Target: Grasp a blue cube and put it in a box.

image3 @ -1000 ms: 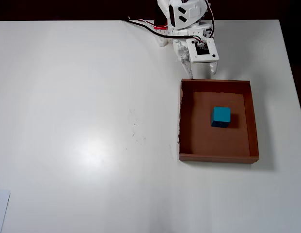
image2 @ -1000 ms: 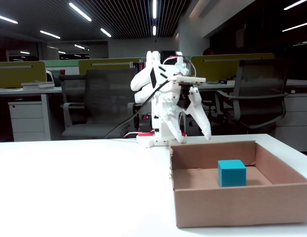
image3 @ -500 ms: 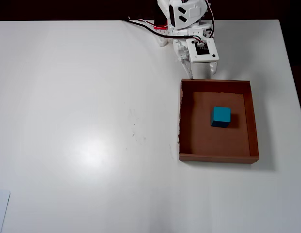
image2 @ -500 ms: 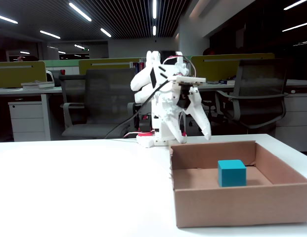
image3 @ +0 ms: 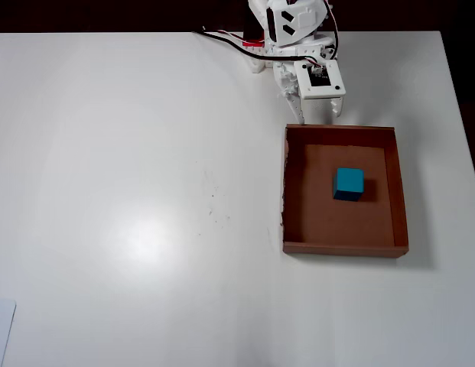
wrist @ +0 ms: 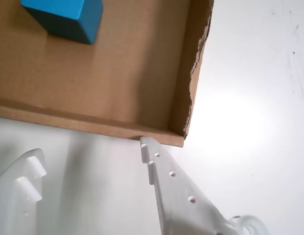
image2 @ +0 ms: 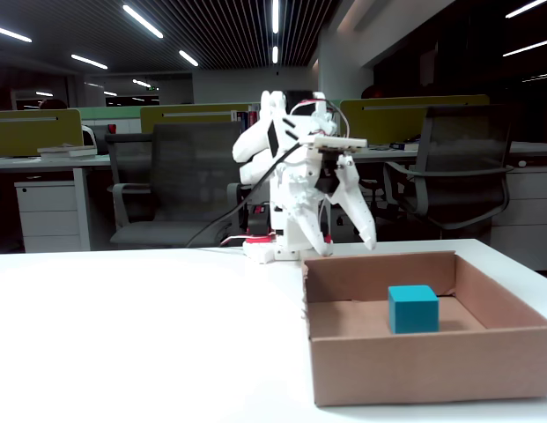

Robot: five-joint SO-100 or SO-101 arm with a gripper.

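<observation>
The blue cube rests on the floor of the brown cardboard box, seen at the top left in the wrist view. It sits near the middle of the box in the overhead view and in the fixed view. My white gripper is open and empty, its fingertips just outside the box's wall on the arm's side. In the overhead view the gripper is beside the box's top edge. In the fixed view it hangs a little above and behind the box.
The arm's base with red and black cables stands at the table's far edge. The box's side wall has a torn edge. A white object lies at the overhead view's bottom left corner. Office chairs stand behind the table.
</observation>
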